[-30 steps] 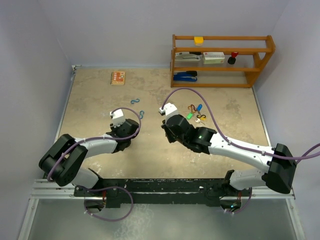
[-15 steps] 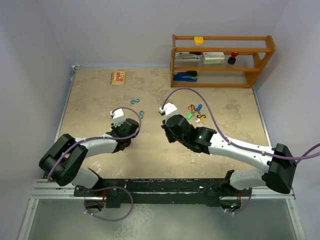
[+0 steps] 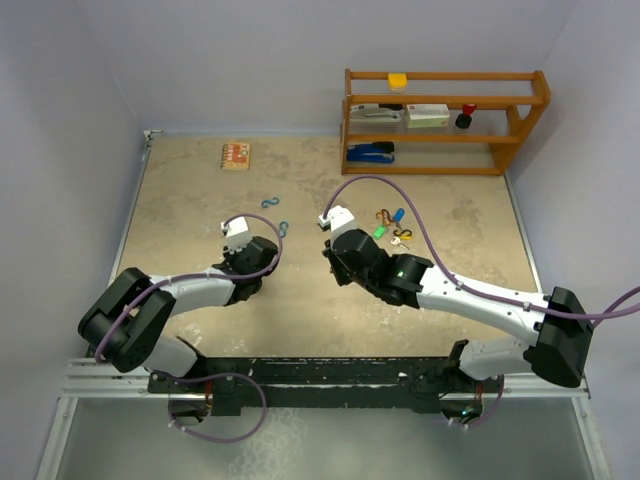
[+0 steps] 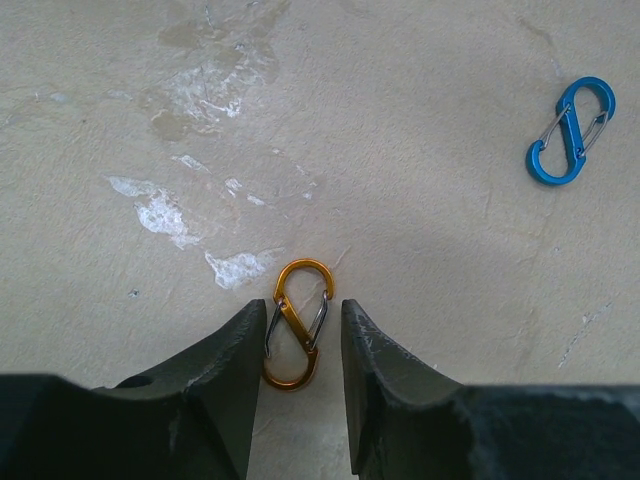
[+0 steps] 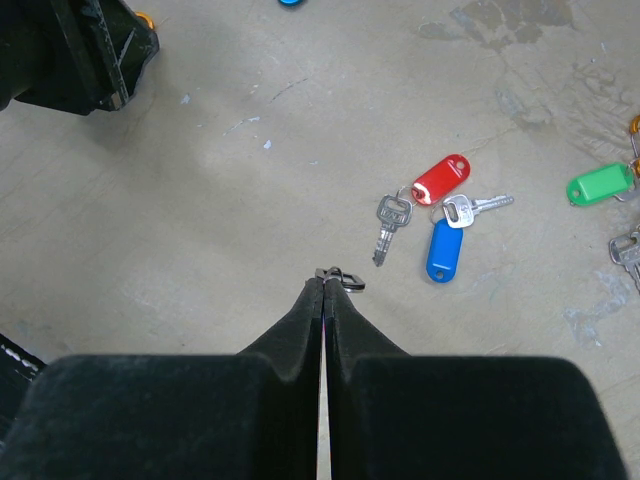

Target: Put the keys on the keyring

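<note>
Two silver keys (image 5: 432,214) with red and blue tags lie on the table (image 5: 230,200) just beyond my right gripper (image 5: 326,285), whose fingers are pressed together. Bare tabletop surrounds them. My left gripper (image 4: 302,316) stands half-spread astride an orange clip (image 4: 292,352).

No text, label or number is legible anywhere.

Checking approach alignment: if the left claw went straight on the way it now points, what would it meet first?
The orange S-shaped clip, lying on the table between the left claw's parted fingers. Height is hard to judge, so the tips might reach the tabletop alongside it.
</note>
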